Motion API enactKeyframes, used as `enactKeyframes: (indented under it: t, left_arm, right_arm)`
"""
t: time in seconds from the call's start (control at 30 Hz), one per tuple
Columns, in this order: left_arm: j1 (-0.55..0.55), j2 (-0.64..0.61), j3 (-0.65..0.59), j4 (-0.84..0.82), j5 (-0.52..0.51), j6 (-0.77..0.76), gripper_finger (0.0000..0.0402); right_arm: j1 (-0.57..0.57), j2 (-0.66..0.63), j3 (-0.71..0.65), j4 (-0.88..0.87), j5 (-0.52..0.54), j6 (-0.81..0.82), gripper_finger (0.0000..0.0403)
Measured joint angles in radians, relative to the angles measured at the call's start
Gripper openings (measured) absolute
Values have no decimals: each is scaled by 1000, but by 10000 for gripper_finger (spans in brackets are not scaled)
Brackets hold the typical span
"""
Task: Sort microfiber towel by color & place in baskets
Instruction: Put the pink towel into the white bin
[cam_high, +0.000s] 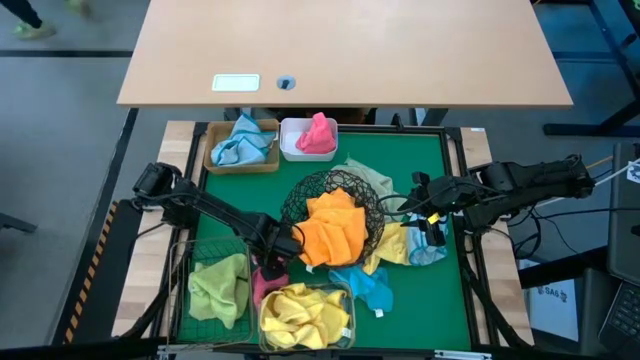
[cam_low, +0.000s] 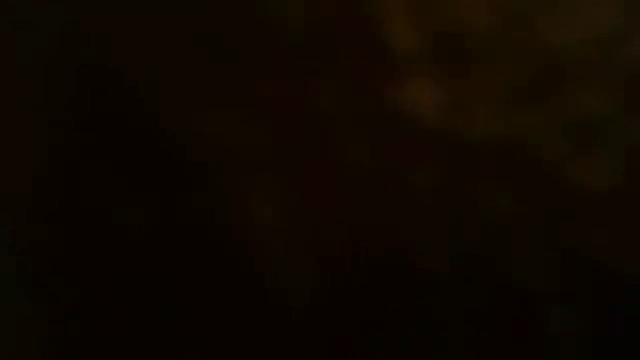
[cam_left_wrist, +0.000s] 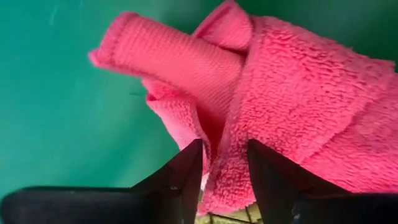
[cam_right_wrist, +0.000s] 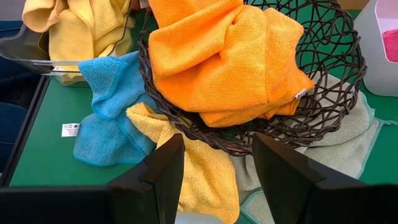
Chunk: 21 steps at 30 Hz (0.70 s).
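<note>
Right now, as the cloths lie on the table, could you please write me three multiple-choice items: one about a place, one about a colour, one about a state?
1. Where do the orange towels lie?
A. In the tan square tray
B. In the round black wire bowl
C. In the green wire-mesh basket

2. What colour is the towel in the white plastic tub?
A. Pink
B. Blue
C. Yellow

3. What is the left gripper doing?
A. Hanging open over the bowl
B. Resting outside the mat
C. Its jaws are closing on a pink towel

Key: 1 B, since the high and right wrist views show orange cloth piled inside the dark wire bowl. 2 A, since a pink towel fills the tub in the high view. 3 C, since in the left wrist view pink cloth sits between the two closing jaws.
</note>
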Motion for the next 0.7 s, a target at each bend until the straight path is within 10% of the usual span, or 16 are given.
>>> enactKeyframes:
  t: [0.37, 0.7]
  left_arm:
    - [0, 0, 0, 40, 30, 3, 10]
    - [-8, -8, 85, -52, 8, 4, 2]
  right_arm:
    - [0, 0, 0, 0, 0, 0, 189]
    - [0, 0, 0, 0, 0, 0, 189]
